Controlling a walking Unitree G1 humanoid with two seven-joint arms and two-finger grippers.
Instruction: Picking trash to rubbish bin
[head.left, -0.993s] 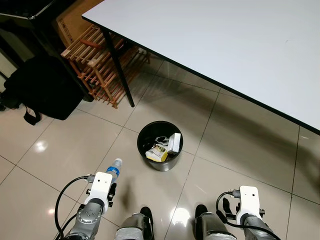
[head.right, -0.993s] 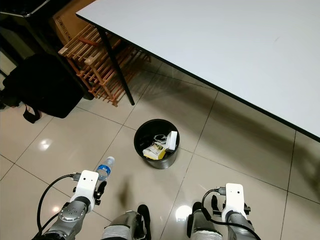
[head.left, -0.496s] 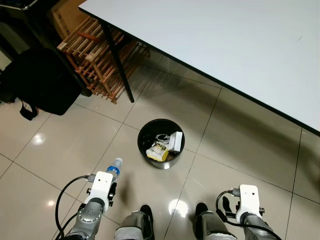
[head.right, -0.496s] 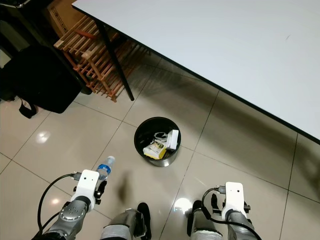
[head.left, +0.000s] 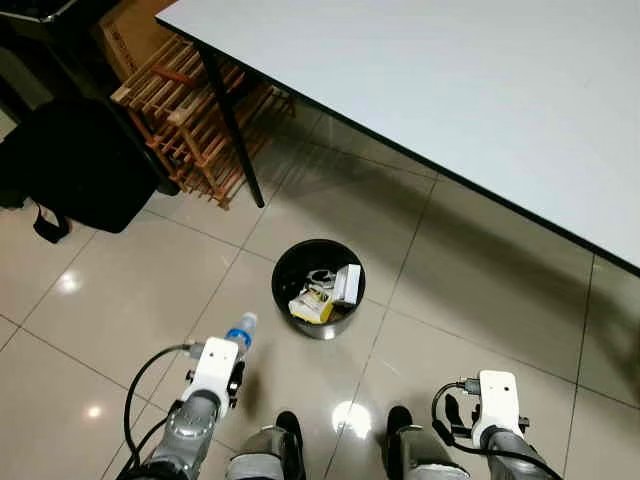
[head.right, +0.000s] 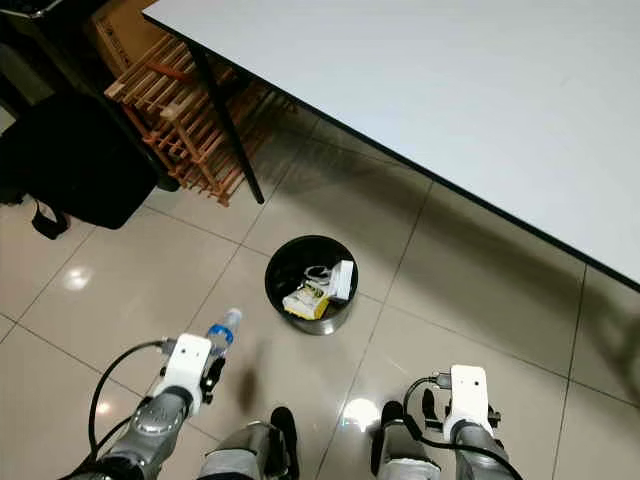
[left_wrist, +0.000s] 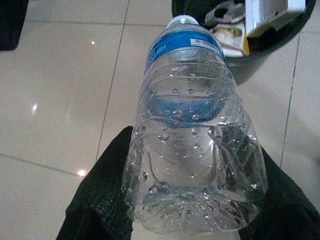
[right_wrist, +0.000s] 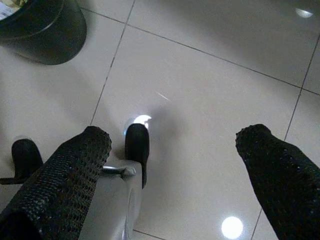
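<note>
My left gripper (left_wrist: 192, 200) is shut on a clear plastic water bottle (left_wrist: 192, 150) with a blue label; its capped end (head.left: 241, 327) points toward the bin. The black round rubbish bin (head.left: 285, 285) stands on the tiled floor just ahead of my feet, holding a yellow packet (head.left: 313, 305) and a white carton (head.left: 347, 285). The bottle hangs low, to the left of the bin and a little short of it. My right gripper (right_wrist: 180, 165) is open and holds nothing, low at my right side above the floor.
A white table (head.left: 480, 90) with a black leg (head.left: 232, 125) stands over the far side of the bin. A wooden slatted rack (head.left: 190, 110) and a black bag (head.left: 75, 160) lie to the left. Beige tiles (head.left: 480, 300) spread to the right.
My left arm has carried the bottle forward and rightward, nearer the bin. The camera has shifted slightly. The right arm is unchanged.
</note>
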